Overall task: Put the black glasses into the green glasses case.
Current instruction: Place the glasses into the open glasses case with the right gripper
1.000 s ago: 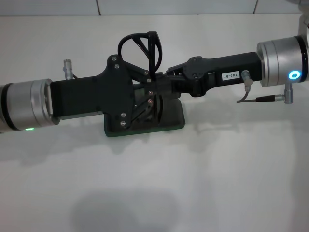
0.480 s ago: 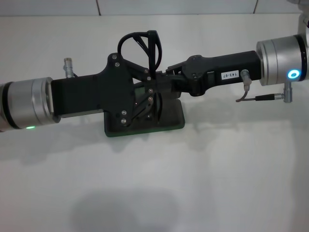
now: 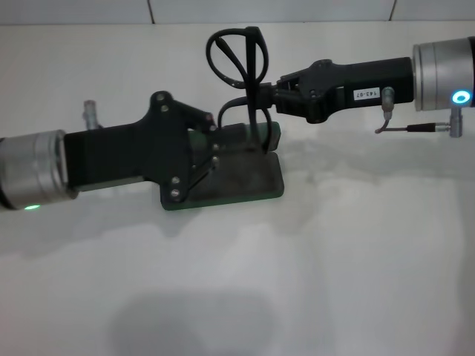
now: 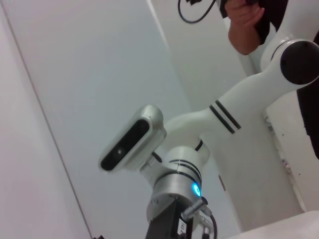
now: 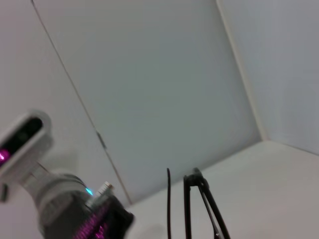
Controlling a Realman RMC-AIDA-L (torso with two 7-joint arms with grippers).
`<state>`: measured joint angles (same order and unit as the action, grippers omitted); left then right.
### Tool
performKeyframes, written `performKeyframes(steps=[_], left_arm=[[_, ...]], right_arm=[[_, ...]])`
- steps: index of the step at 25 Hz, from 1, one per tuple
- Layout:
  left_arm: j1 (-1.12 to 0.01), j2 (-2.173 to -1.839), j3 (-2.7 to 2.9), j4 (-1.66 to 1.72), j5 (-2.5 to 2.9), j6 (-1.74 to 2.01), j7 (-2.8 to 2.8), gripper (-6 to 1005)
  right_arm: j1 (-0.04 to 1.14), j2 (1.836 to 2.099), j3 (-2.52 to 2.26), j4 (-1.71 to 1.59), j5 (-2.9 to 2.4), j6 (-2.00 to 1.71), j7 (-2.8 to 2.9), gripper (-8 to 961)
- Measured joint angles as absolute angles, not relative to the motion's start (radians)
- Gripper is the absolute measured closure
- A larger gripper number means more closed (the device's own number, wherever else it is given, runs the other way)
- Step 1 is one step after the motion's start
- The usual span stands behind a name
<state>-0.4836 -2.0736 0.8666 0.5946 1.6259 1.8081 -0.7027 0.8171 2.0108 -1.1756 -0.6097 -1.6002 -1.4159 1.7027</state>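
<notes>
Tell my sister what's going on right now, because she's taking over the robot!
Right end effector: shut on the black glasses, holding them in the air just above the back edge of the green glasses case.
Left end effector: over the left part of the case; whether it is gripping the case is hard to tell.
Done: glasses picked up and brought to the case.
Left: get the glasses into the case and let go.

Left claw (image 3: pixel 215 144) and black glasses (image 3: pixel 245 67) crowd the green glasses case (image 3: pixel 245 185).
</notes>
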Motion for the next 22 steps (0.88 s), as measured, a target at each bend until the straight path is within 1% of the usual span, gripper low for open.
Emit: performKeyframes(steps=[2, 6, 8, 10, 13, 17, 22], left_arm=[[-0.466, -2.064, 0.867, 0.596, 1.630, 1.801, -0.725, 1000], [-0.414, -2.024, 0.867, 0.597, 1.646, 1.782, -0.806, 1000], [-0.386, -2.006, 0.867, 0.597, 1.664, 1.771, -0.845, 1000], [-0.355, -1.994, 0.867, 0.596, 1.692, 1.738, -0.876, 1000], [-0.321, -1.993, 0.867, 0.594, 1.734, 1.668, -0.887, 1000], [-0.287, -2.003, 0.867, 0.593, 1.773, 1.561, -0.894, 1000], [-0.253, -2.015, 0.865, 0.594, 1.773, 1.506, -0.888, 1000]], right_arm=[[0.813, 2.010, -1.177, -0.656, -1.649, -1.405, 1.703, 879], [0.812, 2.018, -1.197, -0.788, -1.798, -1.412, 1.723, 878], [0.816, 2.018, -1.240, -0.843, -1.844, -1.414, 1.744, 878], [0.829, 2.015, -1.294, -0.891, -1.891, -1.411, 1.768, 877], [0.855, 2.020, -1.346, -0.939, -1.978, -1.407, 1.790, 876], [0.910, 2.023, -1.440, -0.957, -2.046, -1.360, 1.828, 875], [0.948, 2.027, -1.577, -0.965, -2.105, -1.261, 1.876, 874]])
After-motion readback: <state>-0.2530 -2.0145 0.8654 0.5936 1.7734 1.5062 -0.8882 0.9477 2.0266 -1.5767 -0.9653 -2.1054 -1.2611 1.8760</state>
